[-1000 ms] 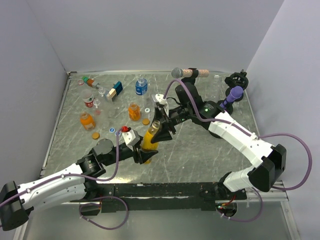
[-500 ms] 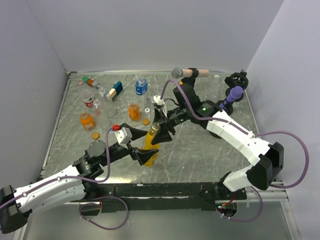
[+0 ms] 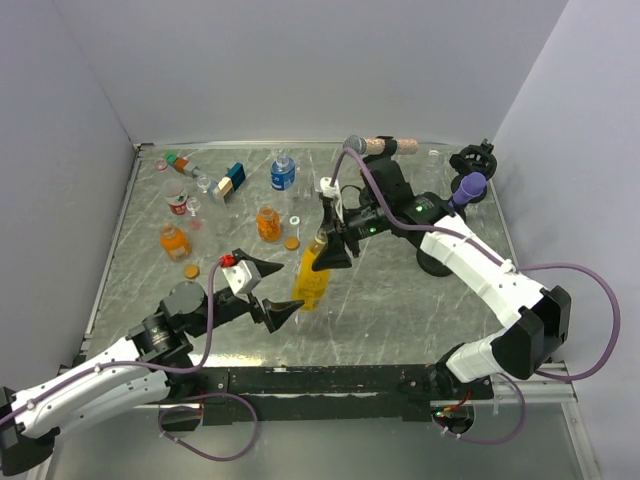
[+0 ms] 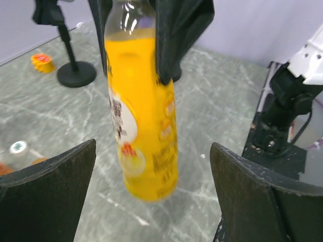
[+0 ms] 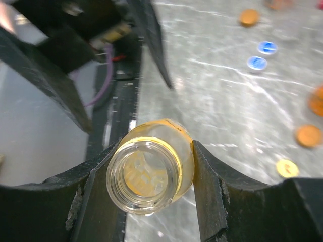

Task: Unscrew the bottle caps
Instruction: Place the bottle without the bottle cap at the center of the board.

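Above the table [image 3: 420, 310], right claw [image 3: 335, 244] clamps one uncapped yellow bottle [image 3: 313, 282]; left claw [image 3: 288, 287] gapes apart.

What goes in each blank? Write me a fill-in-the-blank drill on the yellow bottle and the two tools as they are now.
1. The yellow bottle is held by the tool of the ___ arm.
2. The left tool is ___, with its fingers on either side of the bottle and not touching it.
3. In the right wrist view, the bottle's mouth is bare, with no ___ on it.

Missing words: right; open; cap
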Controlling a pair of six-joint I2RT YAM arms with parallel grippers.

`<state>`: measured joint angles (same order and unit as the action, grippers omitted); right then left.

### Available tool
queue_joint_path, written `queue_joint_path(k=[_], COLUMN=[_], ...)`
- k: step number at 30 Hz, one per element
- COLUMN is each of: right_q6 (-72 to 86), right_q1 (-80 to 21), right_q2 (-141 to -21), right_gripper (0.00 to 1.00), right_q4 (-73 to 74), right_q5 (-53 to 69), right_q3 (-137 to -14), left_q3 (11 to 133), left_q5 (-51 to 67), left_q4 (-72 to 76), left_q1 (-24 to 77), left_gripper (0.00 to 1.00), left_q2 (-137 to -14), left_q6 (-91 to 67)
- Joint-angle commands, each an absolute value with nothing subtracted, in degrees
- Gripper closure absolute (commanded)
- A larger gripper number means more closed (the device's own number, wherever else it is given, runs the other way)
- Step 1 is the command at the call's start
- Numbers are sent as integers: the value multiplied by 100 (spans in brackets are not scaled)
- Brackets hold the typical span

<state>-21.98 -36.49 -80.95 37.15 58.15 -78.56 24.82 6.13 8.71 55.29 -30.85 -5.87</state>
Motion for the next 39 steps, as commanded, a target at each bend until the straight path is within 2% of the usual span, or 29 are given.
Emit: queue_joint_path(k=[1, 6, 11, 16, 27, 39], right_q6=[-2434, -2715, -2891, -2962, -2945, -2751], right_q1=[-3402, -3278, -3261, -3217, -3076, -3032], right_q2=[-8059, -8209, -8516, -8964, -10177, -10898], right_gripper=[73, 74, 76, 77, 77, 73], right_q4=[3656, 3814, 3937, 3937, 3806, 2980], right_q5=[5547, 4949, 4483, 4052, 3323, 2918], right_q3=[-8463, -8753, -9113, -9535, -10537, -10503], left_q3=[3093, 3129, 2813, 2865, 2795, 2795], left_q5=[194, -191, -395, -589, -905, -993], left_q4=[-313, -993, -669, -1028, -1081, -1099], left_q1=[5520, 5520, 5520, 5520, 5511, 5458], left_gripper=[3, 3, 3, 3, 4, 3], left_q2=[-2918, -2778, -2751, -3058, -2918, -3050], left_q6=[199, 589, 720, 791, 835, 853])
